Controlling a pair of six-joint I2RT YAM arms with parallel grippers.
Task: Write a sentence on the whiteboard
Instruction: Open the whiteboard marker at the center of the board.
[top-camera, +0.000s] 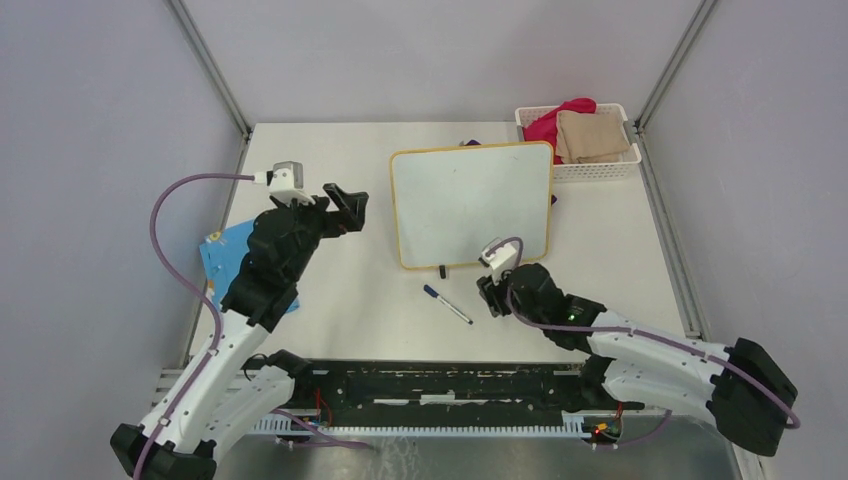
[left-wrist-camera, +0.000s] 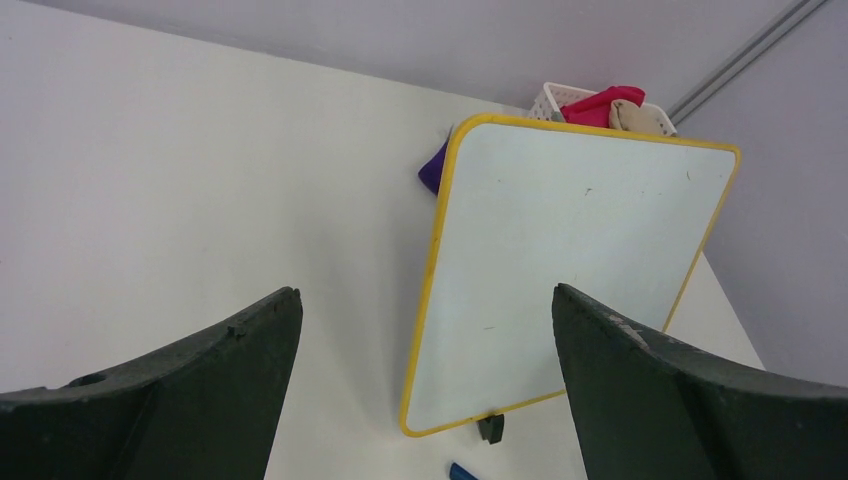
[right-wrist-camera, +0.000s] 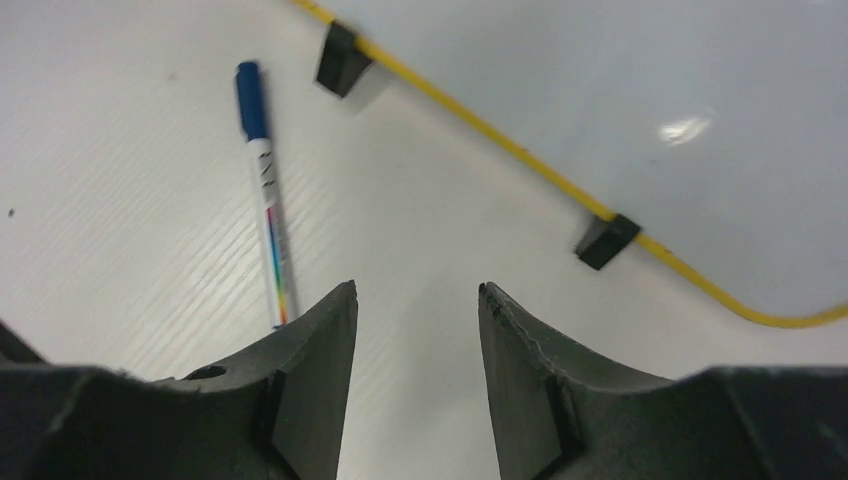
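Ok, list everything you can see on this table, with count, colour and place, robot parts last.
yellow-framed rectangular whiteboard: one, white, blank, table centre
marker pen: one, blue cap, white barrel, lying in front of the board
plastic basket: one, white, far right corner
red cloth: one, in the basket
beige cloth: one, folded, in the basket
patterned card: one, blue, left edge
purple item: one, behind the board, mostly hidden
table: one, white
left gripper: black, open, empty
right gripper: black, open, beside the marker

No legible text on whiteboard (top-camera: 470, 200), marker (right-wrist-camera: 270, 230) print unreadable
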